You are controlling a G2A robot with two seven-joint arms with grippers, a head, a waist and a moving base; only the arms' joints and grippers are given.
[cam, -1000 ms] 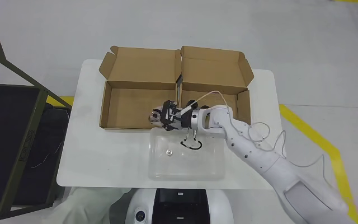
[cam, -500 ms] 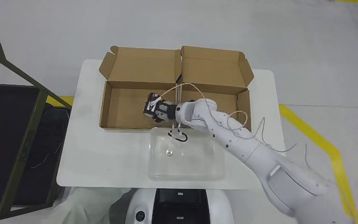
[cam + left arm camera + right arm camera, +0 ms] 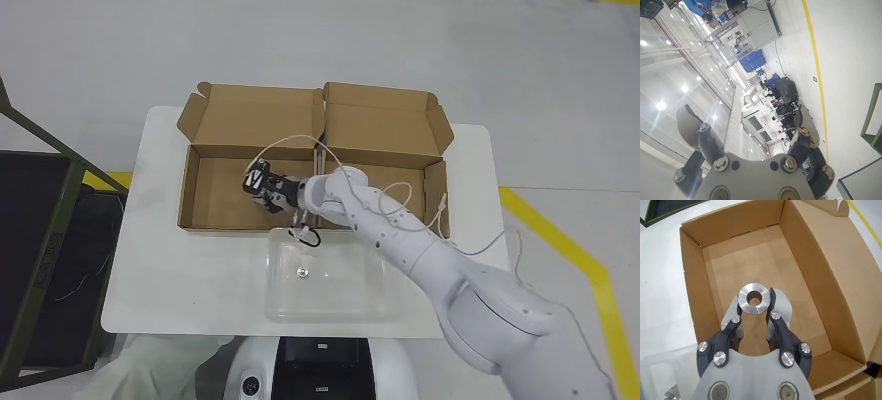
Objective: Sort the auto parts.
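My right gripper (image 3: 754, 298) is shut on a silver metal ring (image 3: 762, 308) with a round hole through its middle. It holds the ring above the bare floor of the left cardboard box (image 3: 753, 262). From above, the right gripper (image 3: 255, 182) hangs over the middle of the left box (image 3: 212, 198), with the arm stretched across from the right. A small metal part (image 3: 303, 268) lies in the clear plastic tray (image 3: 272, 300) at the table's front. My left gripper (image 3: 743, 115) points level out into the room, open, with nothing between its fingers.
A second open cardboard box (image 3: 380, 135) stands right beside the left one, both with lids folded back. The white table (image 3: 150, 260) has bare room to the left of the tray. A dark green frame (image 3: 60, 200) stands off the table's left side.
The right arm has swung left from above the tray's back edge to over the left box, carrying the ring with it.
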